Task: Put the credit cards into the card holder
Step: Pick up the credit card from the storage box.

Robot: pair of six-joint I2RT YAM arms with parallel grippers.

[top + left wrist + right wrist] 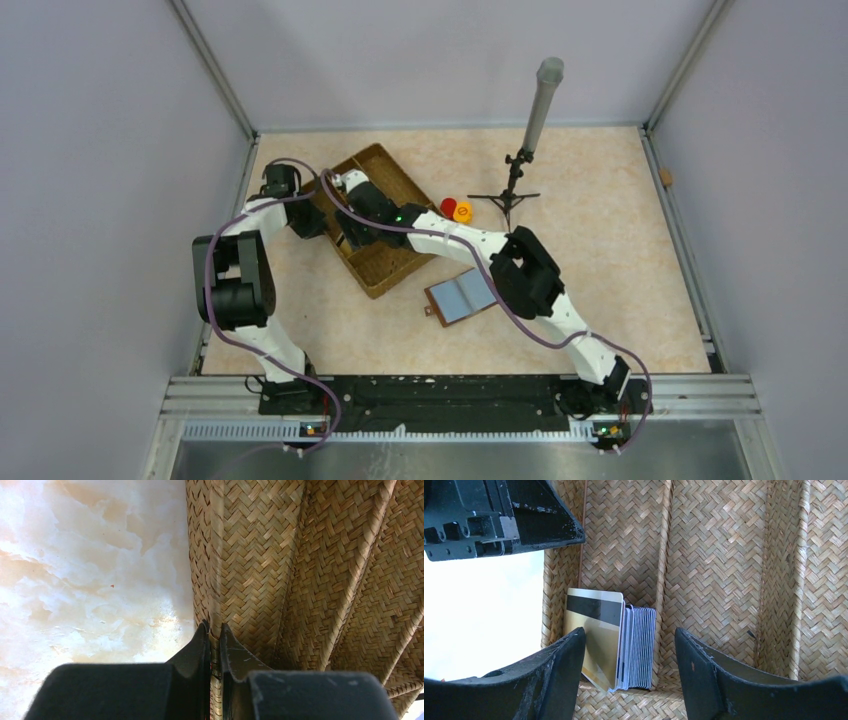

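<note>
The right gripper [629,640] hangs over a large divided tan wicker tray [724,555] with its two black fingers spread wide and nothing held. Between them, in the compartment along the tray's outer wall, the credit cards [624,645] stand on edge as one stack. A thin yellowish-gold card [591,630] with a black magnetic stripe faces the finger nearer that wall. A pack of pale blue-grey cards [641,645] sits behind it, against the woven divider. That finger's tip overlaps the gold card's lower corner in the wrist view, but whether it touches cannot be told. The other finger stands clear of the stack, past the divider.

The left gripper [214,630] is pinched narrow on the rim of the wicker tray's outer wall, just beyond the cards' compartment.

The card holder [462,297], a small reddish-brown folding wallet, lies open and flat on the marbled beige table [620,260], its pale blue-grey inside facing up. It is just beside the tray's near corner, partly under the right arm and apart from both grippers.
</note>
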